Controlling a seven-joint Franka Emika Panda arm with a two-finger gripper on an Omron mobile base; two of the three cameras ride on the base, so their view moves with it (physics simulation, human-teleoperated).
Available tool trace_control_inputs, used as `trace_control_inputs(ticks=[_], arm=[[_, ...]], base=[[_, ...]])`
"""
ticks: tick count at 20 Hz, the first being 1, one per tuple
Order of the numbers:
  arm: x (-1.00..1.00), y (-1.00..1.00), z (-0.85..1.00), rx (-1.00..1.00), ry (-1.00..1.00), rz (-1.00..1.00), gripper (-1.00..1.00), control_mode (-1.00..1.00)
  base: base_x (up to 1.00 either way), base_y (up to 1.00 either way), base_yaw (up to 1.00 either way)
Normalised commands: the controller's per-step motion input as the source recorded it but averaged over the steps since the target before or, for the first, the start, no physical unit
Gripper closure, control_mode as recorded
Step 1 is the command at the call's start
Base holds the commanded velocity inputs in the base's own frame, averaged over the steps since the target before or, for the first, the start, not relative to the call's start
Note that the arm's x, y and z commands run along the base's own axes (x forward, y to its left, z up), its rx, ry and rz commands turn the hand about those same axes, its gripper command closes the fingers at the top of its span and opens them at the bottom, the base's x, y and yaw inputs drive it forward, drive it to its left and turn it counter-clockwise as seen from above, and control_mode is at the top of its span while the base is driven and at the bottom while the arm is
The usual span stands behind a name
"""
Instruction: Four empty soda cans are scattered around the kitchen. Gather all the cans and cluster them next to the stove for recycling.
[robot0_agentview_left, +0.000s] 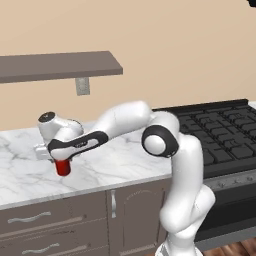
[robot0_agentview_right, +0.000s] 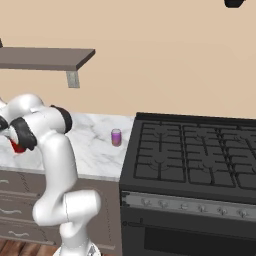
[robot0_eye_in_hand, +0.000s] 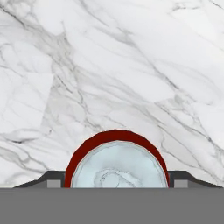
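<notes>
Start with the hand view. Directly ahead of the gripper (robot0_eye_in_hand: 117, 186) you see the silver top of a red soda can (robot0_eye_in_hand: 117, 164), ringed by its red rim. One dark fingertip (robot0_eye_in_hand: 52, 178) shows on each side of the can, flush against its wall, so the gripper is pinching the red soda can. Beyond the can lies the white, grey-veined marble of the desk (robot0_eye_in_hand: 131, 65).

Move to the left base view. The white arm (robot0_agentview_left: 180, 175) rises at lower right and reaches to the left over the desk (robot0_agentview_left: 120, 165). The gripper (robot0_agentview_left: 62, 161) points down at the end of the forearm, and the red soda can (robot0_agentview_left: 63, 167) projects below it; you cannot tell from this angle whether the can's base touches the marble. Below the desk front you see dark brown cabinets (robot0_agentview_left: 125, 215) with metal handles. To the right of the desk sits the stove (robot0_agentview_left: 220, 135), black with grated burners. The red can is well apart from the stove, toward the left part of the desk. On the beige wall behind, note a brown shelf (robot0_agentview_left: 60, 65) and, just beneath it, its bracket (robot0_agentview_left: 82, 86).

Confirm in the right base view. The arm (robot0_agentview_right: 55, 165) stands at lower left, and a patch of the red soda can (robot0_agentview_right: 18, 147) shows at the left edge behind the dark wrist joint. Farther along the desk (robot0_agentview_right: 95, 150), a purple-pink soda can (robot0_agentview_right: 116, 137) stands upright near the left edge of the stove (robot0_agentview_right: 195, 155), not touching it. The shelf (robot0_agentview_right: 50, 58) hangs on the wall beyond.
</notes>
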Motion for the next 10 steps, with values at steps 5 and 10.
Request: trace_control_inputs(ticks=[5,10], arm=[[-0.12,-0.74,0.41,-0.04,-0.07,0.01,1.00,-1.00],[-0.23,-0.93,0.16,0.00,-0.07,0.00,1.00,-1.00]], base=[[0.00,0.00,0.00],[0.00,0.00,0.00]])
